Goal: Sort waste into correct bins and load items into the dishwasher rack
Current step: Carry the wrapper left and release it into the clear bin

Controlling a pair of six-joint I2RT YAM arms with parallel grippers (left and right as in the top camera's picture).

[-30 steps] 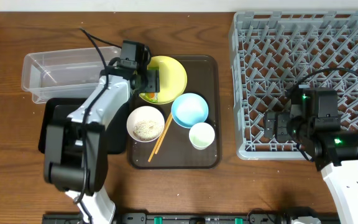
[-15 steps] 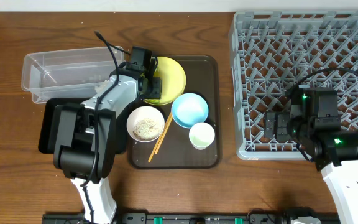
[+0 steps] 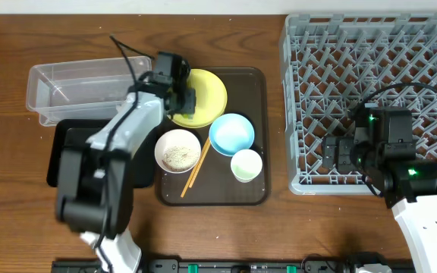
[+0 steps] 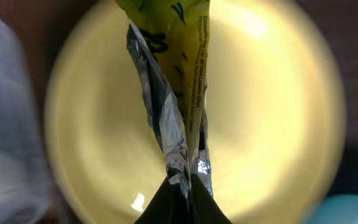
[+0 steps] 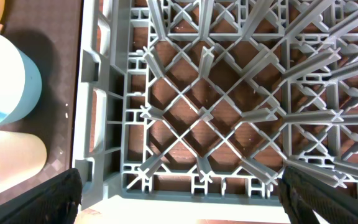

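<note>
near the desk's far edge, left tool (image 4: 180,202) pinches the snack wrapper (image 4: 174,68), print unreadable; right tool (image 5: 182,196) spread over rack (image 5: 229,93).

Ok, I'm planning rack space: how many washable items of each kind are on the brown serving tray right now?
Plates: 1, the yellow plate
Bowls: 2, the light blue bowl and the white bowl
Cups: 1, the small white cup
Chopsticks: 1 pair
Total: 5
</note>
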